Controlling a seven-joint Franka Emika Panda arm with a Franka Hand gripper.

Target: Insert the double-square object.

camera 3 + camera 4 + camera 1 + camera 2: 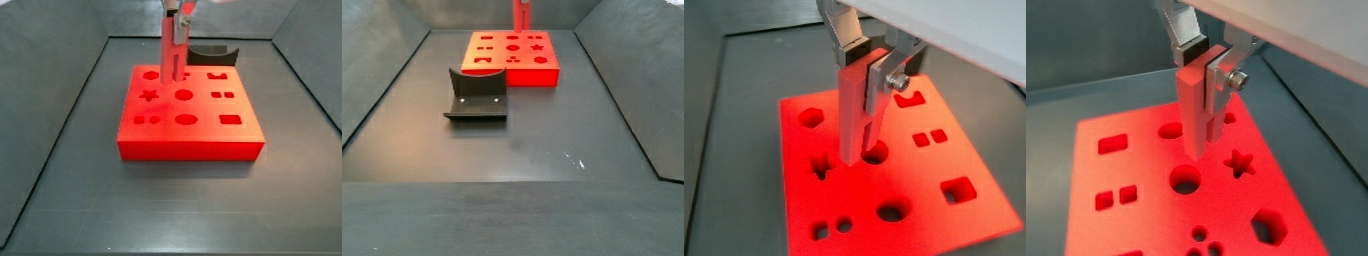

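Observation:
My gripper (865, 66) is shut on the top of the double-square object (852, 120), a slender red peg that hangs upright. It shows in both wrist views (1196, 118). The peg's lower end stands just above the big red block (927, 172), near a round hole (877, 154). I cannot tell whether it touches the surface. The pair of small square holes (930, 138) lies apart from the peg's tip, and also shows in a wrist view (1117, 198). In a side view the peg (173, 45) stands over the block's (187, 150) back part. Only the peg (520, 15) shows at the frame's top in a side view.
A dark grey curved holder (476, 97) stands on the floor in front of the block (516, 76); in a side view it (211, 55) is behind the block. Grey walls enclose the dark floor on all sides.

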